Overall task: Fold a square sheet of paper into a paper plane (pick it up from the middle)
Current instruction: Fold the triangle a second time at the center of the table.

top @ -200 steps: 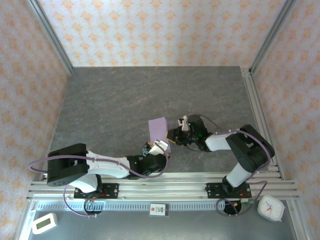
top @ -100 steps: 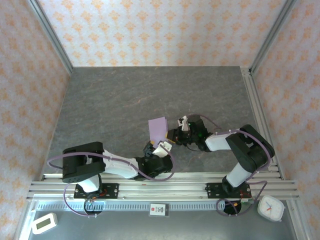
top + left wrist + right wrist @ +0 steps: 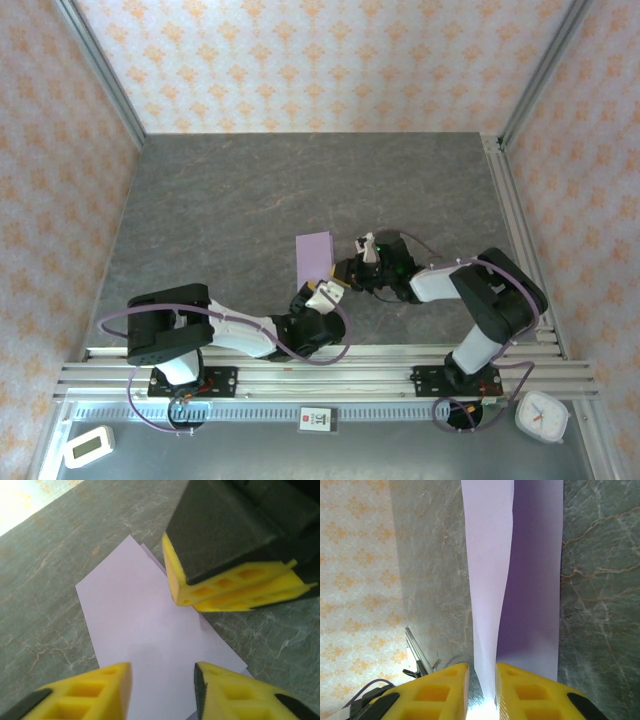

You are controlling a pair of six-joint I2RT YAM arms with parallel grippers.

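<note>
— Arms first: how do they sit?
— Both low, bent inward toward each other. The left gripper [image 3: 162,680] is spread, fingers apart over the near end of the paper [image 3: 135,615]. The right gripper [image 3: 482,672] is pinched on its right edge, holding a flap raised.
— And the sheet itself?
— Thin, matte, pale lilac, folded lengthwise along one crisp crease. It lies mid-table, just ahead of both grippers.
— Room?
— The grey veined table [image 3: 250,190] lies open beyond, up to the patterned walls [image 3: 320,60].

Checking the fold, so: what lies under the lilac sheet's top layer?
A second layer of the lilac sheet peeks out along one edge, resting on the grey table. Anything between the layers is covered.
</note>
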